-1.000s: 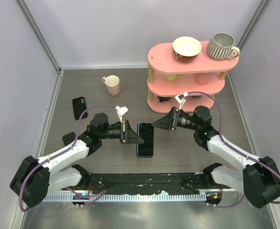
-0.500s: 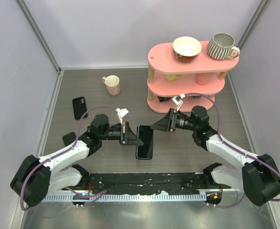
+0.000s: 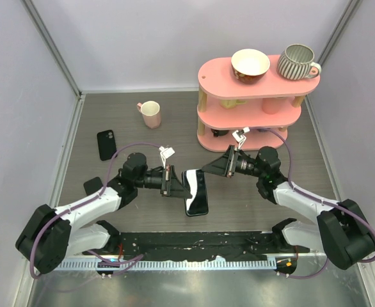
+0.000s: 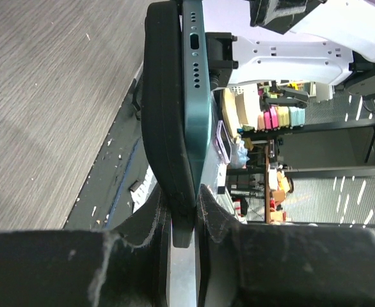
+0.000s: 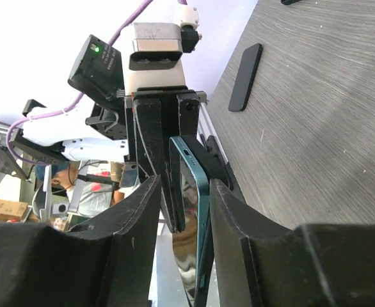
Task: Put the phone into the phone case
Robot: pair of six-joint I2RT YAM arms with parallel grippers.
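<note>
Two sets of fingers meet at the phone (image 3: 196,195), which sits tilted between the arms over the middle of the tabletop (image 3: 235,212), its glass catching a reflection. I cannot tell whether its low end touches the tabletop.

The left fingers (image 4: 143,230) are pressed together on one side of it, pinching a rounded black rim that runs beside the phone's teal edge. That rim is part of the phone case. The right fingers (image 5: 136,217) stand apart, one on each face of the phone's far end. A sliver of gap shows on one side, so they do not look clamped.

The phone case (image 3: 107,144) is held up between the arms, against the phone's back.

The phone should handle as a stiff, fairly dense slab. Its glossy screen is likely slippery and easy to crack or scratch. I judge the safest hold to be across the narrow metal sides near the middle of its length, so it cannot pivot in the pinch.

The case looks thin and light, and probably gives a little. It will likely shift in the left fingers when the phone is pressed in, so one arm should hold it at an edge away from the camera cutout.
</note>
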